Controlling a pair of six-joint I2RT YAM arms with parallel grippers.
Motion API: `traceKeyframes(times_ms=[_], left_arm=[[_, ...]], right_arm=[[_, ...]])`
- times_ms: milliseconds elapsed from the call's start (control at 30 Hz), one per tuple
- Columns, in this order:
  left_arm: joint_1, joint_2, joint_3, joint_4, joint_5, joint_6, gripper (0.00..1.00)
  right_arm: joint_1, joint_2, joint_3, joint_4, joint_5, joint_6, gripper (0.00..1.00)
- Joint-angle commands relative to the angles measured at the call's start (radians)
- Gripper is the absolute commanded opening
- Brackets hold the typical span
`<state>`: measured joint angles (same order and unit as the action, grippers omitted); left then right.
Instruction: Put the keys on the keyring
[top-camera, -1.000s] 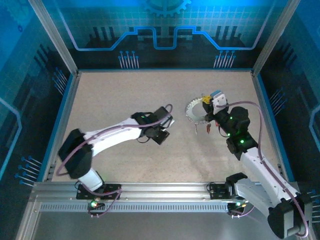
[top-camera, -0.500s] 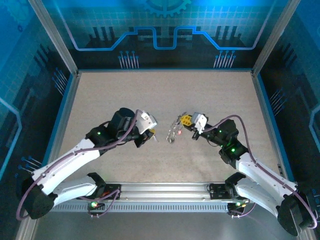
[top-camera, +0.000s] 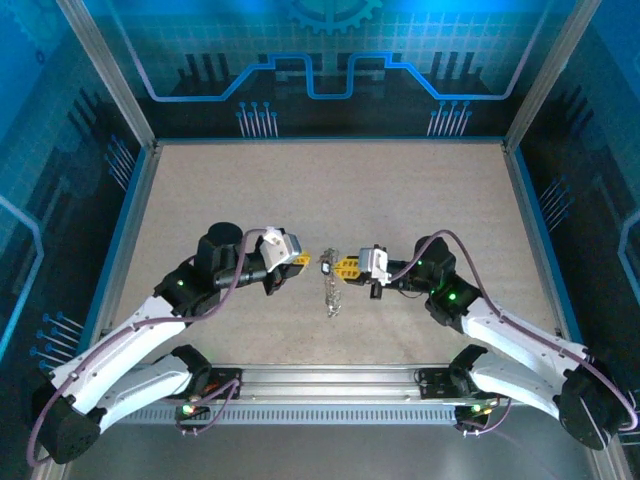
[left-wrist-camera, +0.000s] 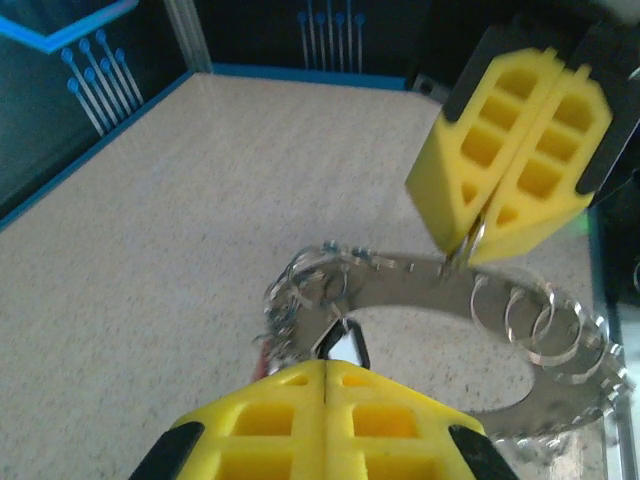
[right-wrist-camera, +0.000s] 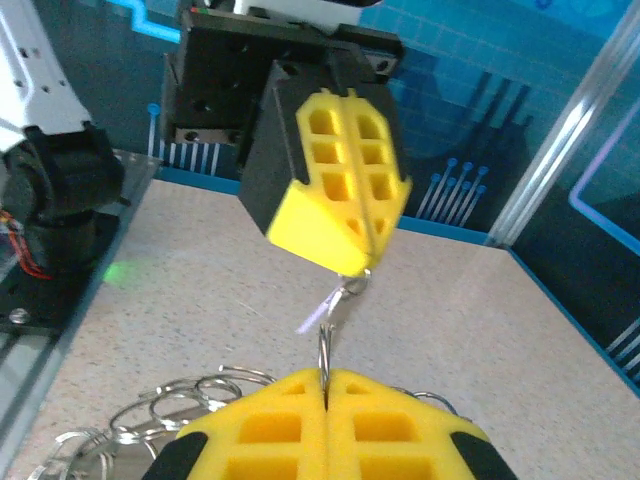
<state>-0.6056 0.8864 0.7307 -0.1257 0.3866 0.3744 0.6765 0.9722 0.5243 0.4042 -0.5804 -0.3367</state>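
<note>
Keys (top-camera: 329, 290) | bunched, hanging off keyring (left-wrist-camera: 420, 280) above worktop (top-camera: 250, 190) | left end effector (top-camera: 300, 262) clamped on one, right end effector (top-camera: 350, 267) clamped on small ring on keyring | threading likely unfinished

The small thin grey-silver metal keys (top-camera: 329, 292) hang in a tight bunch over the middle of the speckled beige table (top-camera: 200, 190), dangling as a short vertical string. Whether their lowest tips touch the table cannot be told. They ride on small split rings threaded on a large silver metal keyring (left-wrist-camera: 440, 288), a flat loop held roughly upright above the table. Most keys crowd one end of the loop. The left gripper (top-camera: 303, 262) pinches a small ring of the bunch, and the right gripper (top-camera: 346, 266) pinches a small ring on the loop.
</note>
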Motion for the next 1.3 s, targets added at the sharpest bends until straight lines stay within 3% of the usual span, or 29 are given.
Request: traceKeyframes(times_ms=[0, 167, 433, 667, 1267], left_arm=[[0.007, -0.015, -0.028, 0.106, 0.098, 0.026, 0.0], [0.006, -0.03, -0.044, 0.162, 0.119, 0.051, 0.0], [0.005, -0.043, -0.075, 0.138, 0.267, 0.174, 0.0], [0.005, -0.043, -0.073, 0.137, 0.29, 0.192, 0.0], [0.004, -0.027, -0.07, 0.089, 0.343, 0.235, 0.0]], right_arm=[[0.037, 0.015, 0.07, -0.007, -0.073, -0.037, 0.0], [0.046, 0.047, 0.073, 0.012, -0.072, -0.042, 0.0], [0.047, 0.066, 0.072, 0.031, -0.093, -0.009, 0.0], [0.044, 0.086, 0.066, 0.065, -0.155, 0.072, 0.0], [0.013, 0.133, 0.068, 0.159, -0.153, 0.189, 0.0]])
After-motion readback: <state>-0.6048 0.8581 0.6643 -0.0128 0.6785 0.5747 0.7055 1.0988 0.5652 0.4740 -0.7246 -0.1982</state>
